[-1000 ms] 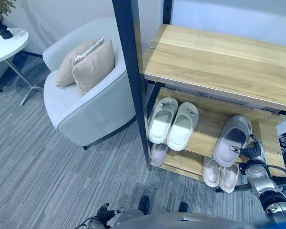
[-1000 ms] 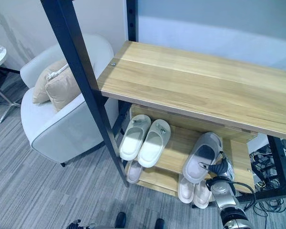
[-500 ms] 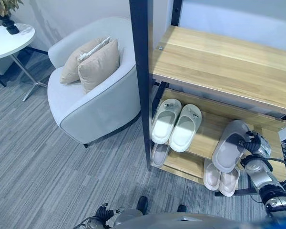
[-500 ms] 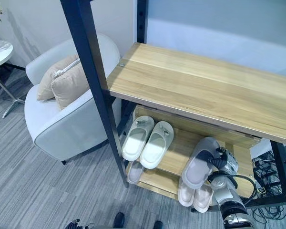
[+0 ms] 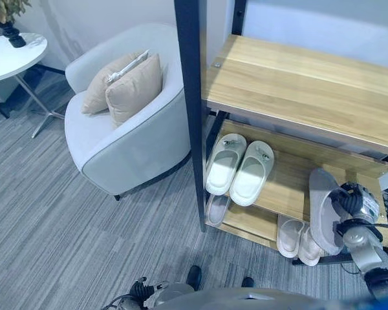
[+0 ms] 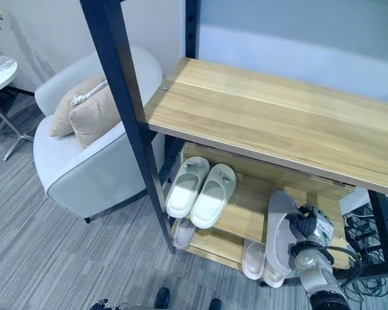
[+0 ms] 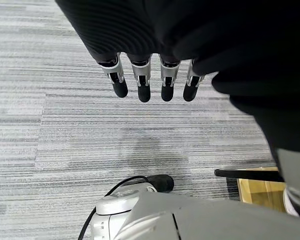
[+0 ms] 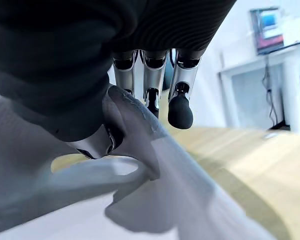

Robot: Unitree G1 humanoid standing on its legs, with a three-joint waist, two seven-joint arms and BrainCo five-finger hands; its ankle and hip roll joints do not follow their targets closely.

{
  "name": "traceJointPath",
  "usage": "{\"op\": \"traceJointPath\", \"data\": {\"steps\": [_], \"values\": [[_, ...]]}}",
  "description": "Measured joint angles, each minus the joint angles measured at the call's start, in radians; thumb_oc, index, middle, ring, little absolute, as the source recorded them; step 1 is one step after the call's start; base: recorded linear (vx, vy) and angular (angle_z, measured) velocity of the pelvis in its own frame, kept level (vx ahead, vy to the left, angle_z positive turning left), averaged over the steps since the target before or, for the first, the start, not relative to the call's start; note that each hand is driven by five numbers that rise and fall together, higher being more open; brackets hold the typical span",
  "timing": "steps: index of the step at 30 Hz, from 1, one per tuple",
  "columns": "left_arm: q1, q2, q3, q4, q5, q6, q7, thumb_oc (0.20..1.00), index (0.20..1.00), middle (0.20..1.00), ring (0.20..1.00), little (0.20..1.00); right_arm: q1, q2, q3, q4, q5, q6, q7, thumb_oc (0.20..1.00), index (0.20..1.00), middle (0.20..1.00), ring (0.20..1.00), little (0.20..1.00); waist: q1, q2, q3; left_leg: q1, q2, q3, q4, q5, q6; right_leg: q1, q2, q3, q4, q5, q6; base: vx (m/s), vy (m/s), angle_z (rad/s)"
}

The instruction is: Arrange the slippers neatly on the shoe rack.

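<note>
Shoe rack (image 5: 297, 84): wooden shelves on a black metal frame, occupying the 1 to 3 o'clock part of the head views. The top shelf is bare wood. A black front post (image 5: 191, 116) rises at the rack's left front corner.

Middle shelf (image 5: 288, 181): a pair of pale slippers (image 5: 239, 166) lies side by side at its left end, toes toward the back, heels at the front edge. Bare wood runs between this pair and the grey slipper at the right end.

Grey slipper (image 5: 324, 210): at about 4 o'clock, tipped up on edge so its sole faces outward, at the front edge of the middle shelf's right end. Whether it touches the shelf cannot be told.

Right hand (image 5: 354, 205): fingers and thumb clamped round the grey slipper's strap, as its wrist view shows (image 8: 140, 125).

Bottom shelf: a pair of white slippers (image 5: 297, 237) under the grey slipper, heels at the front edge; one single pale slipper (image 5: 216, 209) near the front post, with bare wood between them.

Left hand (image 7: 150, 80): hangs over the grey carpet (image 5: 64, 239), fingers straight and loose, holding nothing.

Armchair (image 5: 126, 129): light grey, at 10 to 11 o'clock, just beside the rack's left side, with two beige cushions (image 5: 124, 85). A white side table (image 5: 13, 55) stands at the far 10 o'clock corner. Carpet lies open in front of the rack.
</note>
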Motion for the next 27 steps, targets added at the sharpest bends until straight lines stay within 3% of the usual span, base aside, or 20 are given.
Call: {"op": "traceJointPath", "data": {"steps": [2, 4, 9, 11, 13, 14, 16, 17, 18, 19, 21, 22, 23, 25, 26, 27], "values": [[0.005, -0.006, 0.001, 0.000, 0.001, 0.000, -0.003, 1.000, 1.000, 1.000, 1.000, 1.000, 0.111, 0.022, 0.000, -0.147, -0.025, -0.027, 0.020, 0.200, 0.200, 0.200, 0.200, 0.200, -0.022, 0.015, 0.008, 0.013, 0.001, 0.007, 0.000, -0.004, -0.005, 0.010, 0.000, 0.002, 0.000, 0.000, 0.000, -0.04, -0.046, -0.09], [0.012, -0.009, 0.000, 0.000, 0.001, 0.000, -0.008, 1.000, 1.000, 1.000, 1.000, 1.000, 0.155, 0.031, 0.006, -0.164, -0.040, -0.047, 0.039, 0.200, 0.200, 0.200, 0.200, 0.200, -0.050, 0.025, 0.004, 0.017, 0.004, 0.013, 0.000, -0.009, -0.007, 0.013, 0.002, 0.011, 0.000, 0.000, 0.000, -0.05, -0.074, -0.11], [0.033, -0.008, 0.010, 0.001, 0.004, -0.007, -0.038, 1.000, 1.000, 1.000, 1.000, 1.000, 0.289, -0.001, 0.016, -0.400, -0.072, -0.127, 0.145, 0.200, 0.200, 0.200, 0.200, 0.200, -0.071, 0.041, -0.006, 0.022, 0.024, 0.023, 0.000, -0.007, -0.004, 0.011, 0.021, 0.028, 0.003, -0.001, -0.004, -0.05, -0.121, -0.09], [0.035, -0.004, 0.013, 0.000, 0.004, -0.019, -0.046, 1.000, 1.000, 1.000, 1.000, 1.000, 0.338, -0.089, 0.092, -0.458, -0.100, -0.192, 0.213, 0.200, 0.200, 0.200, 0.200, 0.200, -0.069, 0.038, -0.007, 0.037, 0.032, 0.024, 0.002, -0.008, -0.008, 0.026, 0.029, 0.028, 0.000, -0.005, -0.010, -0.05, -0.121, -0.02], [0.031, 0.004, 0.030, -0.001, 0.001, -0.025, -0.060, 1.000, 1.000, 1.000, 1.000, 1.000, 0.315, -0.072, 0.173, -0.383, -0.077, -0.238, 0.270, 0.200, 0.200, 0.200, 0.200, 0.200, -0.068, 0.027, 0.003, 0.048, 0.044, 0.026, 0.005, -0.007, -0.012, 0.023, 0.040, 0.031, 0.015, -0.010, -0.018, -0.39, -0.114, -0.14], [0.017, 0.008, 0.031, -0.021, 0.000, -0.029, -0.062, 1.000, 1.000, 1.000, 1.000, 1.000, 0.258, -0.091, 0.249, -0.320, -0.074, -0.243, 0.305, 0.200, 0.200, 0.200, 0.200, 0.200, -0.060, 0.026, 0.050, 0.011, 0.049, 0.043, 0.038, -0.004, -0.017, -0.041, 0.044, 0.057, 0.090, -0.036, -0.020, -0.58, -0.108, -0.12], [-0.089, 0.047, 0.031, -0.068, -0.030, -0.056, -0.059, 1.000, 1.000, 1.000, 1.000, 1.000, 0.180, -0.118, 0.304, -0.291, 0.009, -0.262, 0.339, 0.200, 0.200, 0.200, 0.200, 0.200, -0.043, -0.005, 0.201, -0.282, 0.007, 0.032, 0.449, -0.036, -0.052, -0.272, -0.001, 0.054, 0.407, -0.116, -0.057, -0.37, -0.097, 0.19], [-0.122, 0.029, 0.029, -0.051, -0.055, -0.059, -0.059, 1.000, 1.000, 1.000, 1.000, 1.000, 0.182, -0.139, 0.301, -0.308, 0.075, -0.279, 0.381, 0.200, 0.200, 0.200, 0.200, 0.200, -0.026, 0.054, 0.244, -0.325, 0.043, 0.008, 0.523, -0.189, -0.031, -0.344, 0.022, 0.037, 0.563, -0.219, -0.074, -0.26, -0.119, 0.40], [-0.123, 0.037, 0.036, -0.041, -0.079, -0.071, -0.058, 1.000, 1.000, 1.000, 1.000, 1.000, 0.168, -0.112, 0.297, -0.307, 0.135, -0.284, 0.385, 0.200, 0.200, 0.200, 0.200, 0.200, -0.029, 0.032, 0.258, -0.374, 0.035, 0.023, 0.587, -0.208, -0.036, -0.408, -0.001, 0.051, 0.669, -0.269, -0.092, -0.21, -0.100, 0.25], [-0.121, 0.034, 0.039, -0.015, -0.098, -0.066, -0.058, 1.000, 1.000, 1.000, 1.000, 1.000, 0.141, -0.113, 0.280, -0.341, 0.181, -0.290, 0.388, 0.200, 0.200, 0.200, 0.200, 0.200, -0.016, 0.034, 0.266, -0.428, 0.039, 0.022, 0.645, -0.221, -0.038, -0.470, -0.001, 0.056, 0.735, -0.286, -0.104, -0.22, -0.092, 0.13], [-0.100, 0.035, 0.040, -0.012, -0.105, -0.069, -0.057, 1.000, 1.000, 1.000, 1.000, 1.000, 0.123, -0.132, 0.266, -0.400, 0.209, -0.308, 0.382, 0.200, 0.200, 0.200, 0.200, 0.200, -0.014, 0.039, 0.255, -0.479, 0.051, 0.018, 0.735, -0.241, -0.025, -0.517, 0.005, 0.045, 0.757, -0.288, -0.083, -0.19, -0.067, 0.00], [-0.086, 0.035, 0.039, -0.023, -0.122, -0.075, -0.057, 1.000, 1.000, 1.000, 1.000, 1.000, 0.093, -0.152, 0.301, -0.401, 0.208, -0.321, 0.379, 0.200, 0.200, 0.200, 0.200, 0.200, -0.019, 0.048, 0.237, -0.519, 0.067, 0.018, 0.767, -0.285, -0.049, -0.578, 0.011, 0.054, 0.838, -0.307, -0.089, -0.10, -0.036, 0.04], [-0.101, 0.068, 0.036, -0.027, -0.138, -0.082, -0.054, 1.000, 1.000, 1.000, 1.000, 1.000, -0.003, -0.176, 0.367, -0.388, 0.208, -0.329, 0.375, 0.200, 0.200, 0.200, 0.200, 0.200, -0.029, 0.001, 0.229, -0.644, 0.060, 0.039, 0.915, -0.338, -0.053, -0.681, -0.004, 0.107, 1.005, -0.409, -0.125, -0.07, -0.012, 0.01], [-0.163, 0.054, 0.021, -0.036, -0.170, -0.082, -0.036, 1.000, 1.000, 1.000, 1.000, 1.000, -0.184, -0.126, 0.423, -0.274, 0.207, -0.325, 0.372, 0.200, 0.200, 0.200, 0.200, 0.200, -0.002, 0.024, 0.252, -0.806, 0.078, 0.040, 1.076, -0.364, -0.047, -0.844, 0.011, 0.115, 1.147, -0.433, -0.136, -0.16, -0.005, -0.10], [-0.158, 0.044, 0.020, -0.053, -0.186, -0.087, -0.027, 1.000, 1.000, 1.000, 1.000, 1.000, -0.293, -0.127, 0.494, -0.240, 0.203, -0.314, 0.360, 0.200, 0.200, 0.200, 0.200, 0.200, 0.003, 0.044, 0.254, -0.875, 0.071, 0.053, 1.160, -0.387, -0.036, -0.911, 0.015, 0.135, 1.226, -0.452, -0.122, -0.15, -0.022, -0.19], [-0.167, 0.035, 0.008, -0.071, -0.209, -0.087, -0.016, 1.000, 1.000, 1.000, 1.000, 1.000, -0.379, -0.132, 0.524, -0.233, 0.198, -0.313, 0.340, 0.200, 0.200, 0.200, 0.200, 0.200, -0.003, 0.062, 0.261, -0.959, 0.079, 0.056, 1.285, -0.431, -0.038, -1.003, 0.006, 0.149, 1.344, -0.490, -0.141, -0.10, -0.022, -0.20]]}}
